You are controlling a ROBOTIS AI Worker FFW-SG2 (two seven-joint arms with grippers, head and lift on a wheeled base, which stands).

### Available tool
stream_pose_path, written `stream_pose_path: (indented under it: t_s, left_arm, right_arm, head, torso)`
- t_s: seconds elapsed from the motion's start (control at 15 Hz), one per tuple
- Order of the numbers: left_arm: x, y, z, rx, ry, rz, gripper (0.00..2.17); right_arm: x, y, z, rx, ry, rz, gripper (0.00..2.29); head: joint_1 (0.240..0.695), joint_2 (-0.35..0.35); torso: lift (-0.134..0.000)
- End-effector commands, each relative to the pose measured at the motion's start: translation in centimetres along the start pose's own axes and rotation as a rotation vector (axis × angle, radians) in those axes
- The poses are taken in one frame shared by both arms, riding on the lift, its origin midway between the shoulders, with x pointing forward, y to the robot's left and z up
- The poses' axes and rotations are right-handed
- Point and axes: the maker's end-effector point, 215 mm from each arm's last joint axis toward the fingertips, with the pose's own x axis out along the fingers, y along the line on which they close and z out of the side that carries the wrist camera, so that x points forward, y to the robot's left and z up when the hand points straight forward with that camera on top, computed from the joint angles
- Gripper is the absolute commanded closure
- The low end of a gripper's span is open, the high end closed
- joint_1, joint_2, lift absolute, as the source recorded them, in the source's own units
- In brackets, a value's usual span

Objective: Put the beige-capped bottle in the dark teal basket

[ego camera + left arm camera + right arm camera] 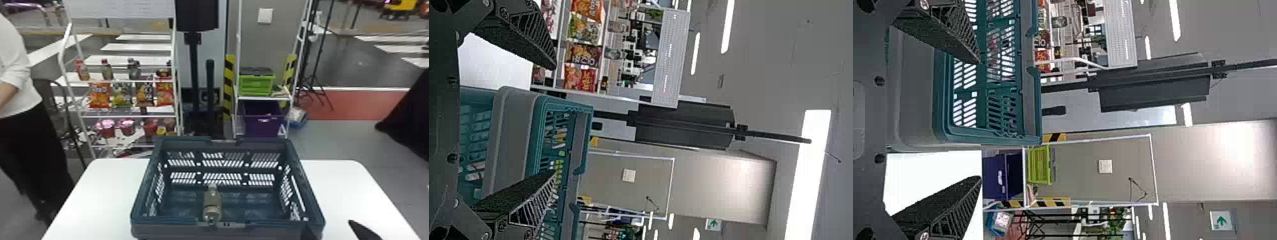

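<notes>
1. Presently, head view: one beige-capped bottle (212,204), inside the dark teal basket (172,231), near its close wall, on the table (344,191); placing seemed complete.
2. Left wrist view: left tool (554,120), empty, fingers apart; a slow, straight retreat suited.
3. Right wrist view: right tool (979,120), likewise spread, empty; clearing the basket before swinging aside seemed wise.

Snack bags (99,95) hang below bottles (107,70) on a white rack (178,105).
</notes>
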Motion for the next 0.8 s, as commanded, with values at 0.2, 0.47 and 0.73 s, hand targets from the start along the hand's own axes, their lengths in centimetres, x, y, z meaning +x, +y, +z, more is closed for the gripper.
stream_pose_path:
  t_s: [0.2,0.47,0.73]
  left_arm:
    - [-0.1,0.0,-0.3,0.009,0.011,-0.003,0.15]
    - [-0.1,-0.2,-0.6,0.012,0.018,-0.005,0.15]
    - [-0.2,-0.3,-0.5,0.012,0.018,-0.007,0.15]
  right_arm:
    - [-0.1,-0.1,0.0,-0.003,0.0,0.0,0.05]
    - [-0.3,-0.1,-0.4,-0.003,0.014,0.0,0.06]
    - [-1.1,-0.4,-1.0,-0.014,0.033,0.004,0.06]
  head:
    - [0.499,0.0]
    - [0.499,0.0]
    - [0.499,0.0]
  torso:
    - [0.0]
    - [0.0]
    - [0.0]
